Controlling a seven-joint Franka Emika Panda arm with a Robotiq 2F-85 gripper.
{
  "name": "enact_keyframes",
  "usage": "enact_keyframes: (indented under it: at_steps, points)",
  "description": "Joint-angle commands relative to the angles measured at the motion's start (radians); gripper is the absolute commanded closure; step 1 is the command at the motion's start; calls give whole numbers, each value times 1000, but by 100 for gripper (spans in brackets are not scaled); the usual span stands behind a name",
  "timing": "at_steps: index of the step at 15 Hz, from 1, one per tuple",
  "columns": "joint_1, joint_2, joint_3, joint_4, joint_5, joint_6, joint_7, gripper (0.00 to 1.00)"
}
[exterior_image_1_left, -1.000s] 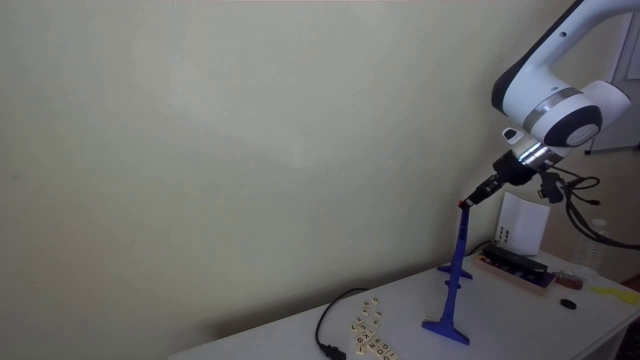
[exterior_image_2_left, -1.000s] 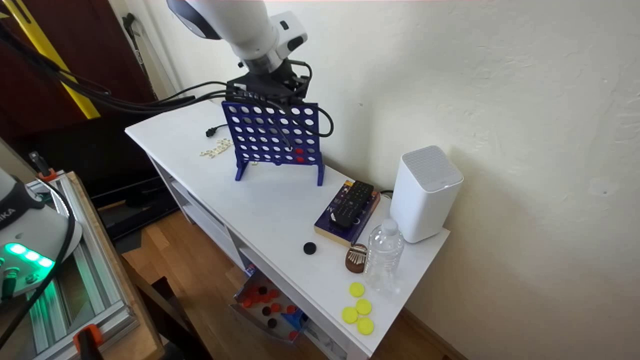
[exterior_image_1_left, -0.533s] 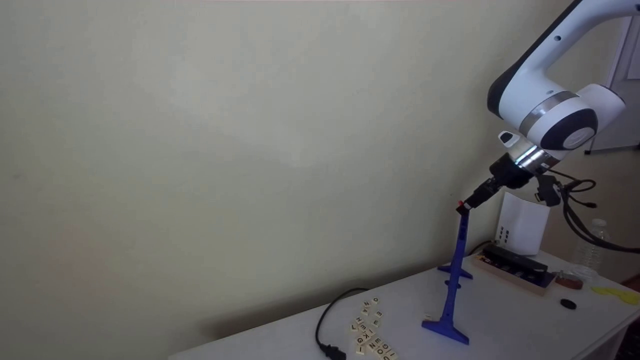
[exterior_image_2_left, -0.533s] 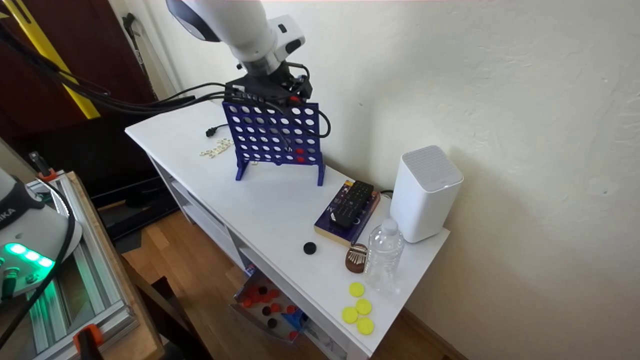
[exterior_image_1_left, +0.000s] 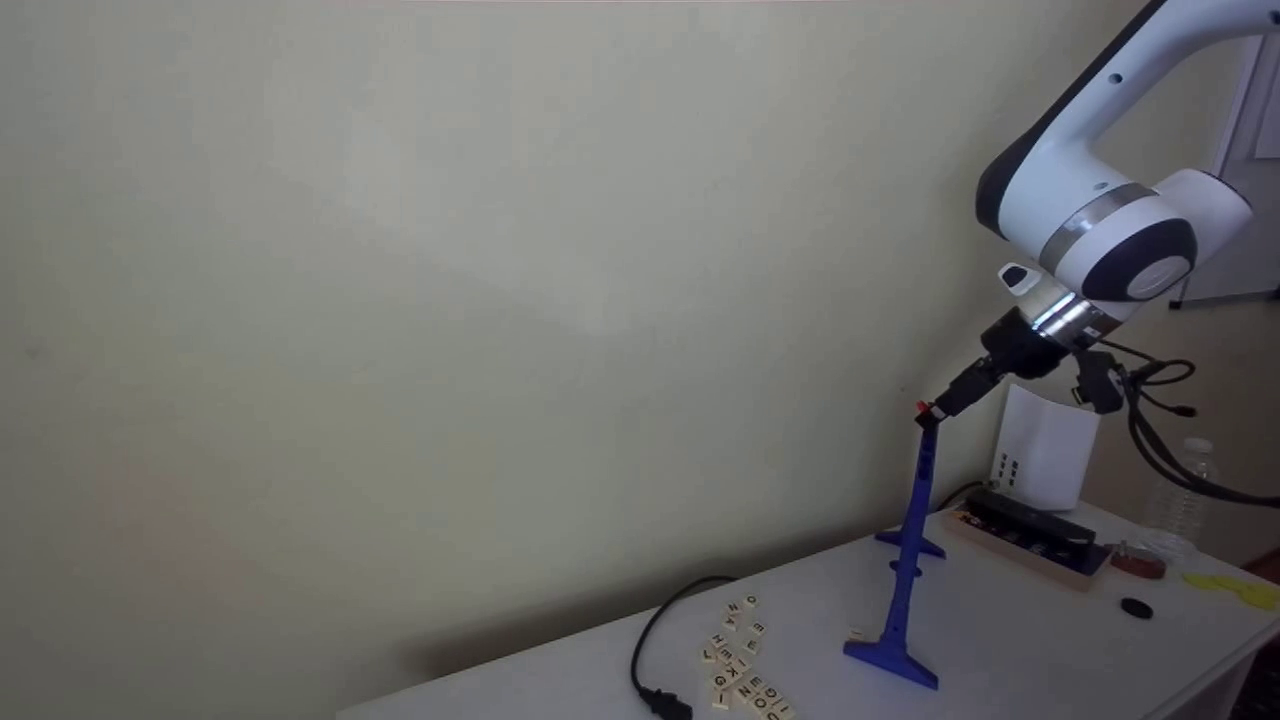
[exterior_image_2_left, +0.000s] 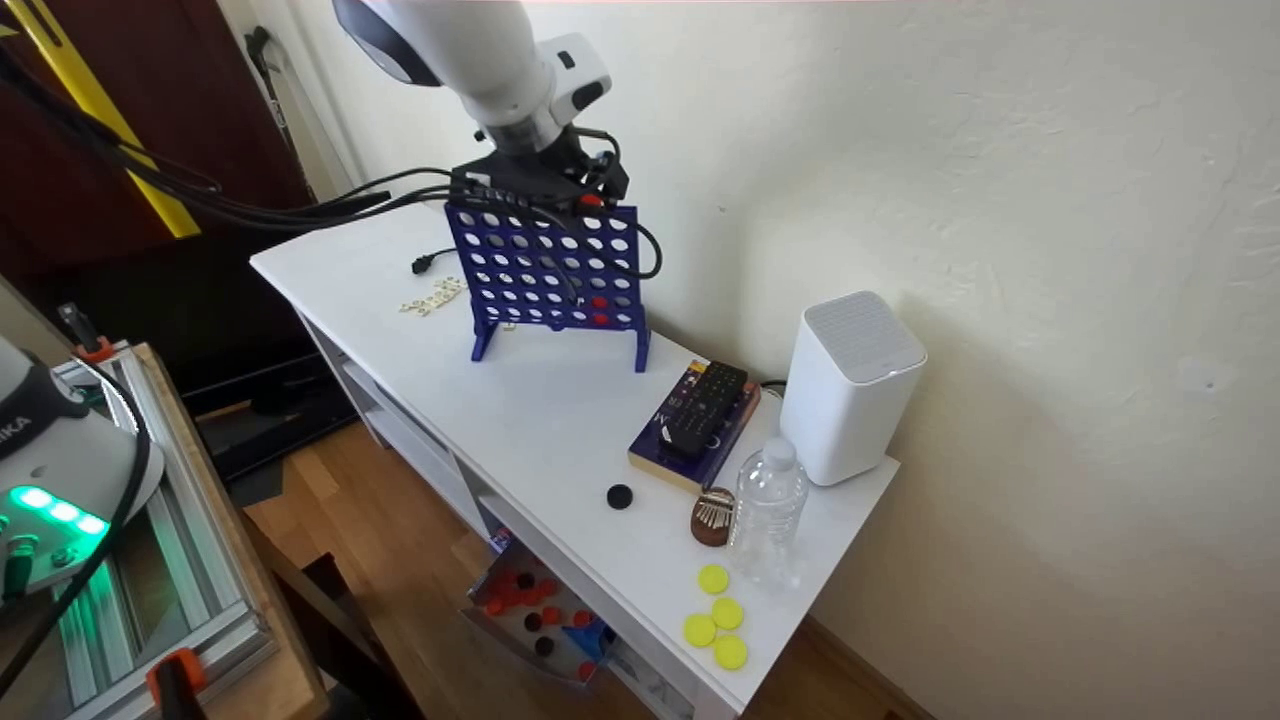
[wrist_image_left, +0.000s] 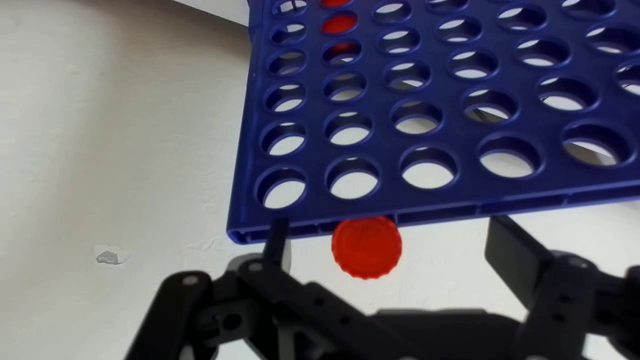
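A blue upright grid frame with rows of round holes stands on the white table, seen edge-on in an exterior view. My gripper is at its top edge, its jaws wide apart. Between the fingers, touching neither, a red disc sticks up at a top slot, second from the grid's left end in the wrist view. How deep it sits is hard to tell. The same disc shows as a red spot above the grid. Below, in that column, are red discs.
Letter tiles and a black cable plug lie beside the grid. A book with a remote, black disc, thumb piano, bottle, white box and yellow discs are also on the table. Cables hang before the grid.
The jaws have spread away from the red disc, which stays at the slot. The arm shifted slightly, then held nearly still. The red spot above the grid was hidden in one exterior view a second ago.
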Motion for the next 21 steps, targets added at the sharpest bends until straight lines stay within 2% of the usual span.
enact_keyframes:
  at_steps: [1,7,13,14,15,21]
  points:
    - [-3,-42,-2,-17,21,12,-11,0]
    - [-3,-80,-5,-21,28,14,-12,0]
    - [11,-129,-5,-53,-18,62,88,0]
    - [13,-140,-3,-61,-24,77,102,23]
    - [15,-148,-3,-68,-32,89,119,26]
    - [34,-205,10,-116,-62,164,251,70]
